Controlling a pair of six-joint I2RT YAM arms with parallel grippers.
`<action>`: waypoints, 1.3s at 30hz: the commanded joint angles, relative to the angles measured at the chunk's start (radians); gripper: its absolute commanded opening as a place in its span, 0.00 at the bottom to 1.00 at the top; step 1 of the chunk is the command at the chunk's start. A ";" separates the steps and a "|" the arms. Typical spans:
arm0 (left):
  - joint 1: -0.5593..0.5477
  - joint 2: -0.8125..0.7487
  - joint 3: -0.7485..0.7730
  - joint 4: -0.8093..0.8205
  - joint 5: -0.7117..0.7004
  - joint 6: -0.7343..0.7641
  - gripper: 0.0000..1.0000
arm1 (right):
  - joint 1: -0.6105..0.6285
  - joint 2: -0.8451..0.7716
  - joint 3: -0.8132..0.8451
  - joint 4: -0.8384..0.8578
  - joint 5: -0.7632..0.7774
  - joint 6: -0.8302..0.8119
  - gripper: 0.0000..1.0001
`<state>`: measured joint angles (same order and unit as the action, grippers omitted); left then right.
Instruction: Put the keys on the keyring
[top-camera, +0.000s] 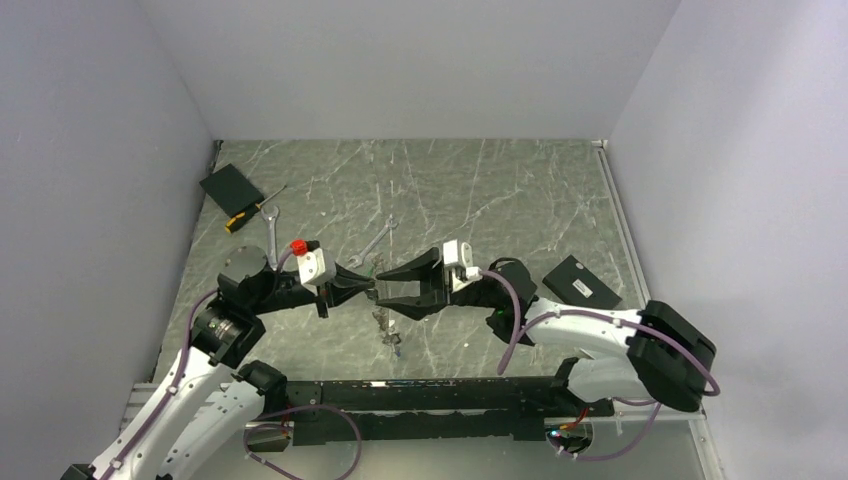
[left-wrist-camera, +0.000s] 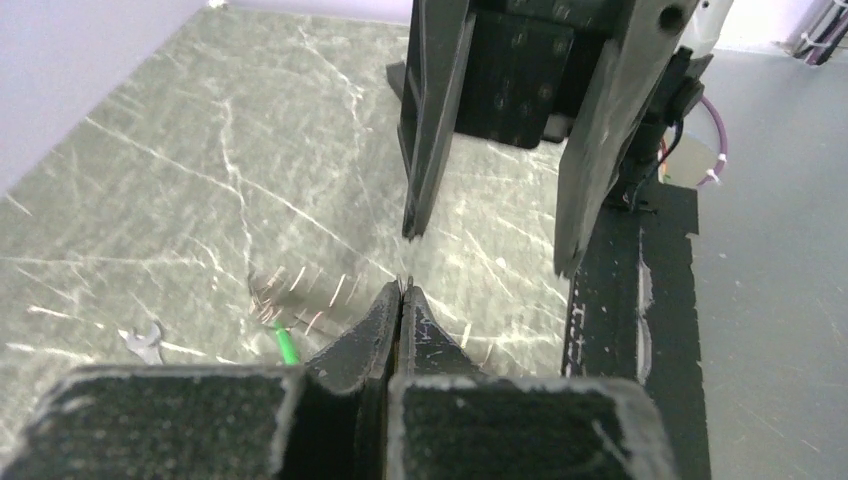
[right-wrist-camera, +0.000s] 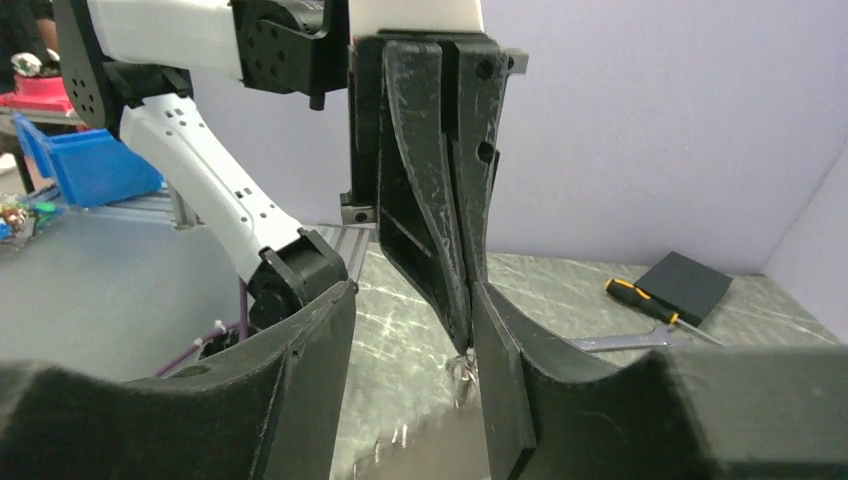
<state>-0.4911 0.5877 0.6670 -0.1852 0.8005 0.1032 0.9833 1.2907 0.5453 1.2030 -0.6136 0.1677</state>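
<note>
My left gripper (top-camera: 366, 287) is shut, its tips (left-wrist-camera: 404, 287) pinching a thin silvery bit of the keyring. The keyring (left-wrist-camera: 292, 294) shows as a blurred silvery loop below and left of those tips, with a green-headed key (left-wrist-camera: 286, 344) beside it. In the top view a small silvery cluster of chain and keys (top-camera: 388, 328) sits just below the two grippers; whether it hangs or lies on the table I cannot tell. My right gripper (top-camera: 380, 289) is open and faces the left one. In the right wrist view its fingers (right-wrist-camera: 414, 290) straddle the left gripper's shut tips, with a silvery glint (right-wrist-camera: 462, 366) under them.
Two silver spanners (top-camera: 272, 236) (top-camera: 377, 239) lie behind the grippers. A yellow-and-black screwdriver (top-camera: 250, 213) and a black pad (top-camera: 231, 187) are at the back left. A black box (top-camera: 581, 282) lies behind my right arm. Walls close three sides.
</note>
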 joint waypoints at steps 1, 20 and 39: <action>0.008 0.009 0.048 -0.005 -0.018 0.034 0.00 | 0.005 -0.110 0.050 -0.199 -0.003 -0.117 0.52; 0.008 0.023 0.062 -0.060 -0.049 0.049 0.00 | 0.005 -0.144 0.190 -0.779 0.178 -0.337 0.43; 0.007 0.030 0.062 -0.060 -0.017 0.043 0.00 | -0.014 -0.027 0.246 -0.728 0.086 -0.412 0.36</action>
<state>-0.4877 0.6235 0.6998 -0.2996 0.7486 0.1413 0.9710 1.2644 0.7345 0.3912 -0.4919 -0.2363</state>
